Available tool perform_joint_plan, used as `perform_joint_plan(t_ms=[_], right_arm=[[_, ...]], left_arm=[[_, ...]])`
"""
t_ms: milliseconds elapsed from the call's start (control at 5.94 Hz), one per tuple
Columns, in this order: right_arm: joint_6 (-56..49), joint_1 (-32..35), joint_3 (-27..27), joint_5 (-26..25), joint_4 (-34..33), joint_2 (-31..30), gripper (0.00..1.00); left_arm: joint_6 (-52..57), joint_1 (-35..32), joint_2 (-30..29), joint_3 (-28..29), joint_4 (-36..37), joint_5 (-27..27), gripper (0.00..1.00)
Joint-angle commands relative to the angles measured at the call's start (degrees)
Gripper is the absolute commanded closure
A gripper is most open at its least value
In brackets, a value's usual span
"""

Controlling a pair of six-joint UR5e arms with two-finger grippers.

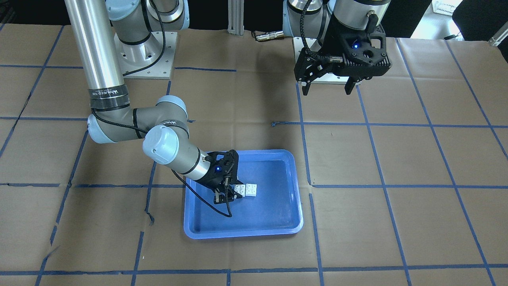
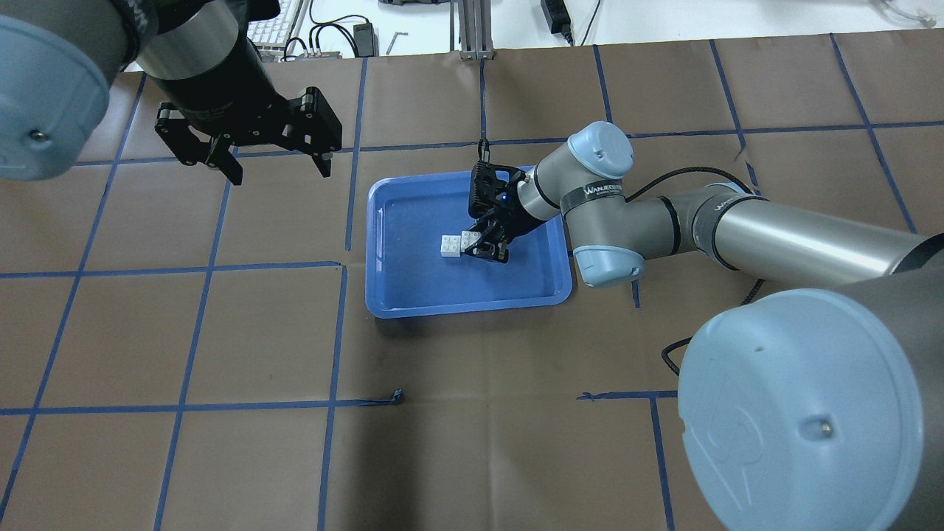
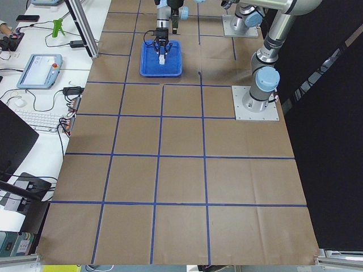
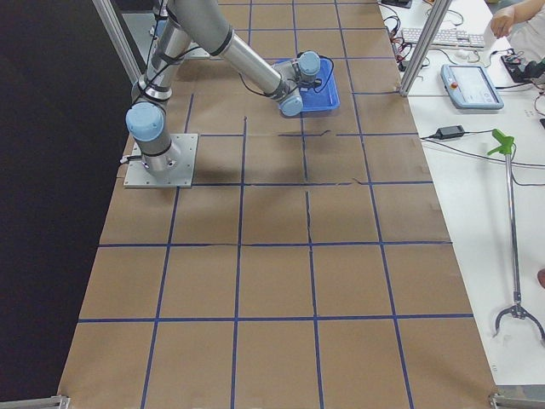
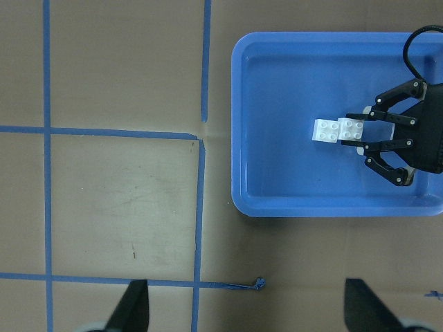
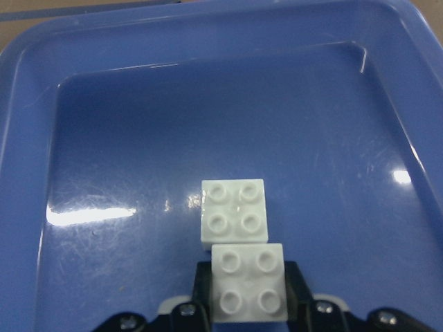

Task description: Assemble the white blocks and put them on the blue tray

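Right now I see the white blocks [image 6: 241,263] sitting studs-up on the floor of the blue tray [image 1: 274,210], near its middle. They are joined in a short row: my right wrist view shows the near one overlapping the edge of the far one. The right gripper [image 5: 356,131] reaches in from the tray's right side, low over the floor. Its two fingers [image 6: 202,280] are pressed against opposite sides of the near block, so it is clamped on the pair. The left gripper [image 1: 327,89] hangs above the brown paper table [image 2: 472,442], well to the left of the tray and farther out, fingers spread wide and holding nothing.
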Motion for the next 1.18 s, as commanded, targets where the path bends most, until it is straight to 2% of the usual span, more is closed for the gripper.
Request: perform_joint_plan(t_ms=[0, 337, 505, 673, 1010], right_arm=[[-0.1, 0.0, 0.0, 0.0, 0.0, 0.3, 0.75], [0.0, 0.0, 0.0, 0.0, 0.0, 0.3, 0.73], [0.0, 0.0, 0.0, 0.0, 0.0, 0.3, 0.66], [0.1, 0.0, 0.0, 0.0, 0.0, 0.3, 0.63], [0.1, 0.0, 0.0, 0.0, -0.2, 0.3, 0.38]], left_arm=[[0.0, 0.0, 0.1, 0.0, 0.0, 0.1, 0.01], [0.0, 0.0, 0.1, 0.0, 0.0, 0.1, 0.01], [0.0, 0.0, 0.1, 0.0, 0.0, 0.1, 0.01], [0.0, 0.0, 0.1, 0.0, 0.0, 0.1, 0.01], [0.0, 0.0, 0.1, 0.0, 0.0, 0.2, 0.01]])
